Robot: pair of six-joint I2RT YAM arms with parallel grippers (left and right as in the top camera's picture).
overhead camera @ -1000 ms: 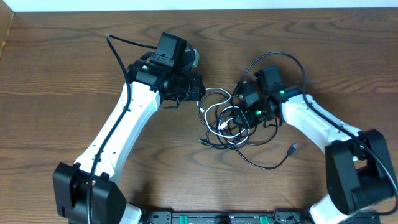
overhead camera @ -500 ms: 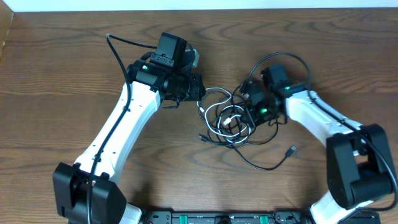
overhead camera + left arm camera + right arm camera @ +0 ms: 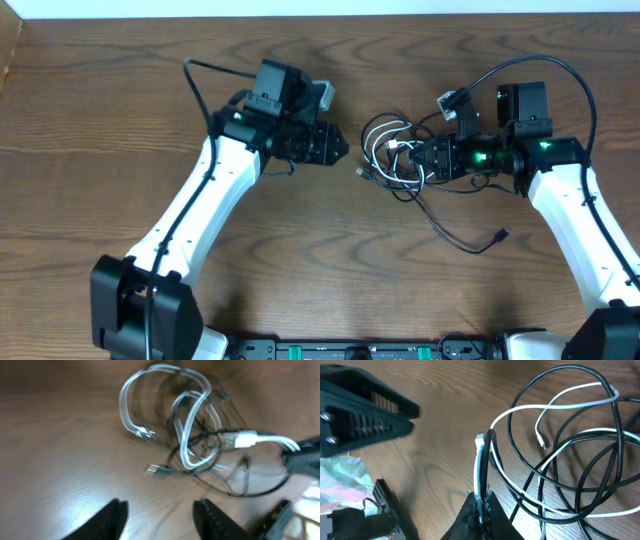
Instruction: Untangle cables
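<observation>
Grainy wooden table; right gripper clamps glossy looped cables, left gripper gapes.

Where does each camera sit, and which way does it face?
Overhead: fixed above the table, facing straight down; left arm, right arm, left gripper, right gripper and the cables show.
Left wrist: on the left arm, facing the cables past its own open fingers.
Right wrist: on the right arm, facing the tangle over its shut fingers, pinching the white cable.
Shared: all three show the cables; the right wrist also sees the left gripper.
</observation>
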